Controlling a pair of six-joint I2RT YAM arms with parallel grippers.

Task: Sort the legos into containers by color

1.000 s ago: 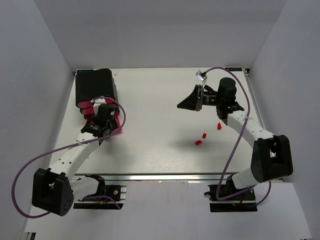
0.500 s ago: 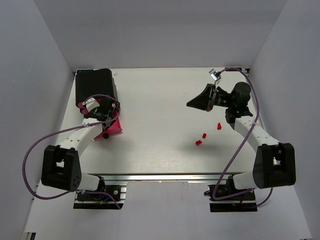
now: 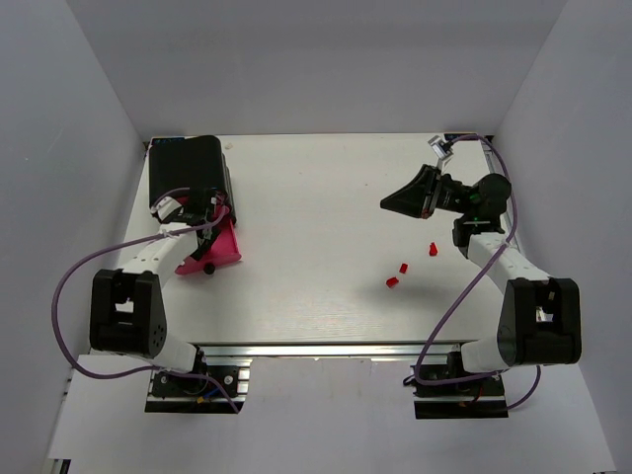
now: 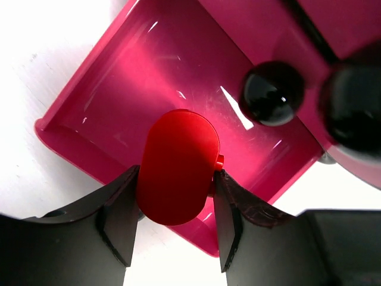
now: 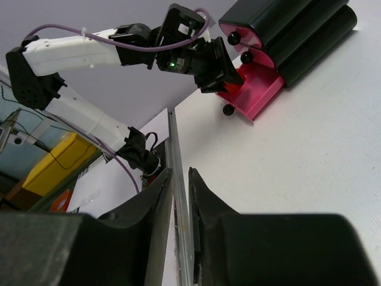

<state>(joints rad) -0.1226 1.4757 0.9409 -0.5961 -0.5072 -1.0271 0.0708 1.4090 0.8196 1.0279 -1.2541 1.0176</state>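
My left gripper (image 4: 175, 179) is shut on a red lego (image 4: 177, 161) and holds it just above an open magenta drawer (image 4: 119, 77). From above, the left gripper (image 3: 202, 212) hangs at the front of the black housing (image 3: 186, 170), and the drawer (image 3: 222, 249) sticks out at an angle toward the near side. Three red legos (image 3: 403, 268) lie loose on the table at the right. Raised above the table, my right gripper (image 3: 387, 204) points left; its jaws (image 5: 180, 173) stand a narrow gap apart with nothing between them.
The right wrist view looks across the table at the housing (image 5: 297, 30) with its black knobs (image 5: 246, 57) and the open drawer (image 5: 256, 89). White walls close in the table on the left, back and right. A metal rail (image 3: 326, 351) runs along the near edge.
My left gripper has moved back toward the housing with the red lego, over the open drawer. The right arm has swung right, and its jaws have parted slightly.
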